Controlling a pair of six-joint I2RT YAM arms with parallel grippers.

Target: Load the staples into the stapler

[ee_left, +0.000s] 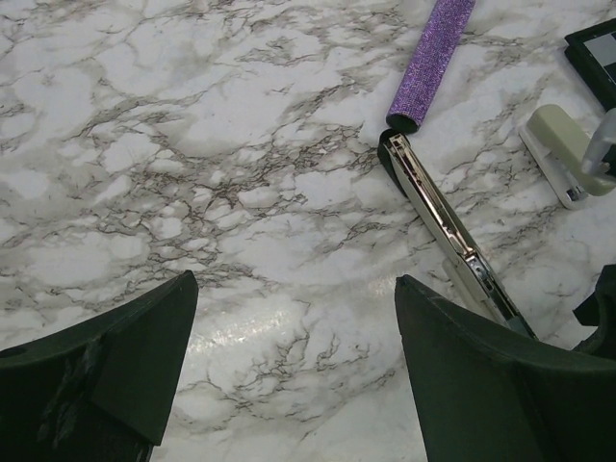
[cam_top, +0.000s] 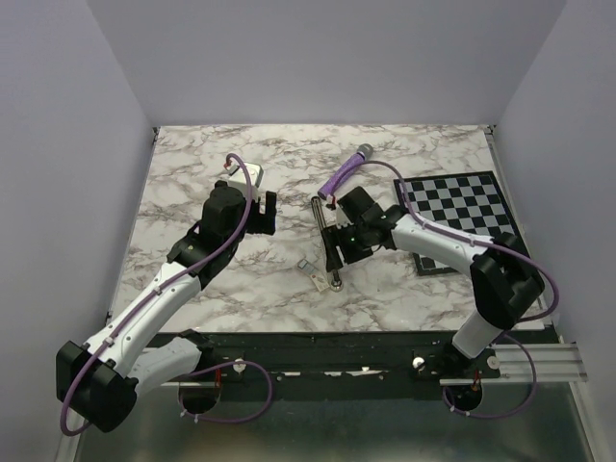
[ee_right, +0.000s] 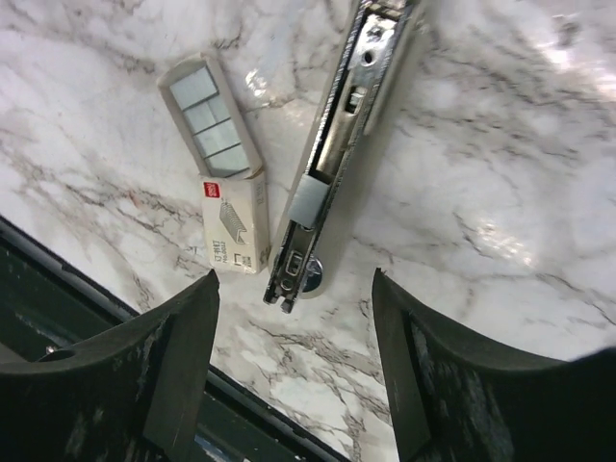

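Observation:
The stapler (ee_right: 332,164) lies swung open on the marble, its shiny metal rail facing up and its silver end near my fingers. In the top view the stapler (cam_top: 332,252) runs lengthwise between the arms. The staples (ee_right: 234,226) are in a cream-white box just left of it, with a beige tray (ee_right: 207,114) of grey strips slid out. My right gripper (ee_right: 294,284) hangs open over the stapler's near end, holding nothing. My left gripper (ee_left: 294,284) is open over bare marble, left of the stapler rail (ee_left: 452,241). In the top view the left gripper (cam_top: 265,214) is apart from the box (cam_top: 317,279).
A purple glittery cylinder (ee_left: 431,63) lies just beyond the stapler's far end. A checkerboard mat (cam_top: 462,212) covers the right side. A small beige piece with a white end (ee_left: 566,154) sits right of the rail. The table's black front edge (ee_right: 115,308) runs close to the box.

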